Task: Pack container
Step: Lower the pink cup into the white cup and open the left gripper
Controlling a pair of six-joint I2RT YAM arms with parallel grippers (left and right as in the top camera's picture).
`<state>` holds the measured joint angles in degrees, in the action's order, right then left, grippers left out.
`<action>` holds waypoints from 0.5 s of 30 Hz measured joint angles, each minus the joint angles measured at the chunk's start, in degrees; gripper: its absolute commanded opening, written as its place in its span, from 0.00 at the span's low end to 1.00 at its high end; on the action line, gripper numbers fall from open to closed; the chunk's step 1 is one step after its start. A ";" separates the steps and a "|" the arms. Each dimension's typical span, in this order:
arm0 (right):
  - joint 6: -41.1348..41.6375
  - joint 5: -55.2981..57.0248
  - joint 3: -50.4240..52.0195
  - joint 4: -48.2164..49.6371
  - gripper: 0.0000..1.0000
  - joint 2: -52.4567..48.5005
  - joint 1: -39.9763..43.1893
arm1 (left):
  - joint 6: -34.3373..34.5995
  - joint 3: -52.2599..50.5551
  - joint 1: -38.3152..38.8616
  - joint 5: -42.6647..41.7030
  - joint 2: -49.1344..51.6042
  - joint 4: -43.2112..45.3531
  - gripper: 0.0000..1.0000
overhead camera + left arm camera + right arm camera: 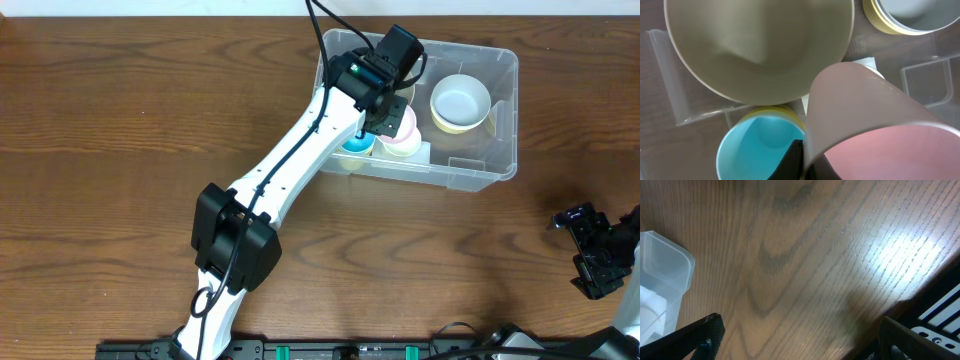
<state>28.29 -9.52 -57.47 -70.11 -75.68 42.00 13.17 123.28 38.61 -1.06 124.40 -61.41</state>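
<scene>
The clear container point(503, 118) stands at the back of the table, right of centre. Inside it, my left gripper point(379, 122) is shut on the rim of a pink bowl point(404, 137). In the left wrist view the pink bowl point(880, 142) fills the lower right, and its wall sits pinched between my black fingers point(791, 161). A blue bowl point(755, 147) lies just left of it, nested in a yellow one. My right gripper point(591, 246) hovers open over bare table at the right edge, with nothing between its fingers point(707, 335).
A large beige bowl point(760, 45) and a yellow bowl with a white inside point(460, 103) also sit in the container. A corner of the container point(667, 265) shows at the left of the right wrist view. Brown wooden table point(120, 150) lies all around.
</scene>
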 measured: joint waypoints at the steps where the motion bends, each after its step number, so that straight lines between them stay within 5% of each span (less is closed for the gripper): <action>1: 0.00 0.00 0.00 0.00 0.99 0.00 0.00 | 0.00 0.00 -0.04 -0.02 0.00 0.20 0.07; 15: 0.00 0.00 0.00 0.00 0.99 0.00 0.00 | -0.50 0.00 -0.04 -1.11 0.00 -0.28 0.06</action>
<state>28.29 -9.52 -57.47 -70.11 -75.68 42.00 12.67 123.28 38.57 -2.17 124.40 -61.69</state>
